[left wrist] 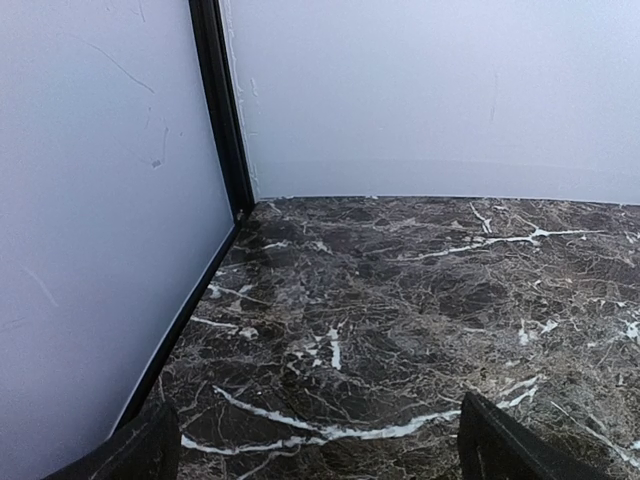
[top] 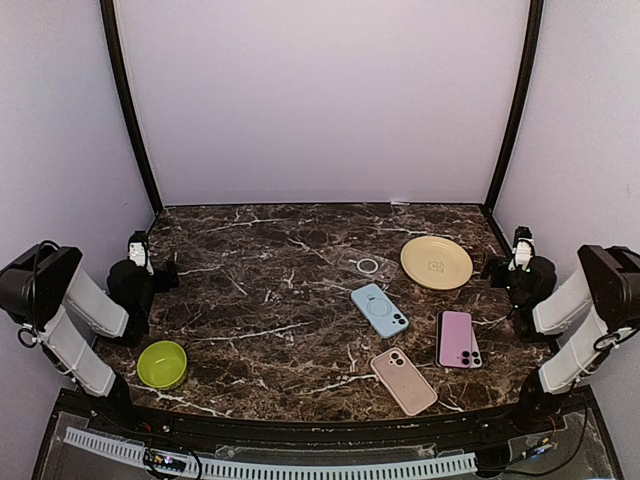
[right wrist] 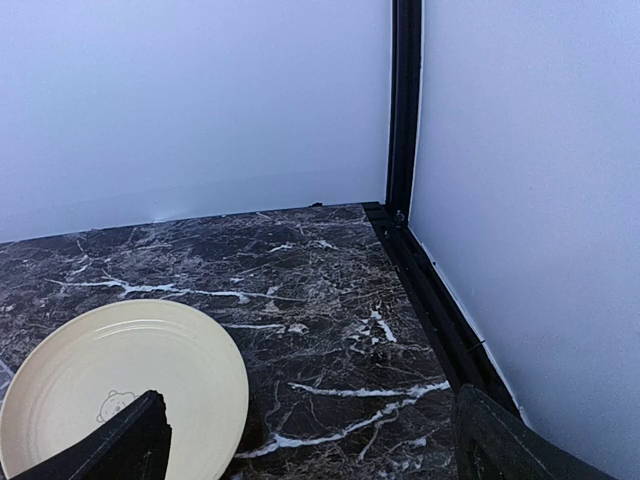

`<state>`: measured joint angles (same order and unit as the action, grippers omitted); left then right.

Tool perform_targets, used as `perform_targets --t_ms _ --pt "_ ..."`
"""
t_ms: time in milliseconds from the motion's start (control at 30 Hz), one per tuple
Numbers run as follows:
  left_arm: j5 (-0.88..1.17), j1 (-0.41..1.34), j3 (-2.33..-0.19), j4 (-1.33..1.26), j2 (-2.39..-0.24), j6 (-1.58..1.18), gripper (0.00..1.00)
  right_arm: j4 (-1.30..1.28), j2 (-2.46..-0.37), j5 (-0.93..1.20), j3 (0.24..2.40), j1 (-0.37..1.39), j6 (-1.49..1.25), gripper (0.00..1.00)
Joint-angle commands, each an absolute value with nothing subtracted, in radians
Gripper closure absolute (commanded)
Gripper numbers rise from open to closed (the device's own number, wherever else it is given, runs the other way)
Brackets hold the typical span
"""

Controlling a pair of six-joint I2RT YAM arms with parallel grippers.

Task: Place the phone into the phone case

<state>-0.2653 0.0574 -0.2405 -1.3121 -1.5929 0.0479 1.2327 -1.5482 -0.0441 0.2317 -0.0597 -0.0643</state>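
The left gripper [left wrist: 320,448] and right gripper [right wrist: 310,442] both have jaws wide, holding nothing. The clear phone case [top: 368,265] lies just left of the cream plate [top: 436,262]. The purple phone [top: 455,338] lies on the tabletop [top: 250,290], nearer the arms than the plate.

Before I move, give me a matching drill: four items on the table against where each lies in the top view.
Things:
1 bowl
2 plate
3 clear case
4 purple phone

Places:
A just left of the plate
B front left corner
C right side, nearer the arms than the plate
D back right, also in the right wrist view

Pairs: 1-B; 2-D; 3-A; 4-C
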Motion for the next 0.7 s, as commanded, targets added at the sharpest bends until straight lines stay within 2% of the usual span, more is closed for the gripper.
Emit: perform_targets --t_ms 0,100,200,233,367,533,567,667 --pt "-0.215 0.036 -0.255 -1.305 -1.579 0.041 0.01 1.266 -1.545 -0.045 0.248 -0.06 -0.063 0.01" --pt "-0.198 0.035 -0.269 -1.287 -1.561 0.052 0.01 1.26 -1.546 -0.042 0.251 -0.061 -0.065 0.01" --pt "-0.368 0.035 -0.333 -1.052 -1.45 -0.012 0.01 1.263 -1.528 -0.113 0.244 -0.063 -0.101 0.02" --pt "-0.396 0.035 -0.39 -0.916 -1.428 -0.036 0.01 1.231 -1.495 -0.169 0.245 -0.067 -0.125 0.01" --pt "-0.434 0.05 -0.528 -0.709 -1.296 -0.07 0.01 0.978 -1.261 -0.165 0.294 -0.096 -0.185 0.02" --pt "-0.397 0.117 -0.729 -0.449 -1.161 -0.125 0.02 0.705 -1.091 0.125 0.447 -0.123 -0.358 0.02" --pt "-0.352 0.137 -0.757 -0.374 -1.149 -0.125 0.03 0.632 -1.088 0.188 0.495 -0.123 -0.387 0.04" --pt "-0.235 0.195 -0.868 -0.266 -1.144 -0.096 0.09 0.392 -1.134 0.395 0.666 -0.117 -0.481 0.18"
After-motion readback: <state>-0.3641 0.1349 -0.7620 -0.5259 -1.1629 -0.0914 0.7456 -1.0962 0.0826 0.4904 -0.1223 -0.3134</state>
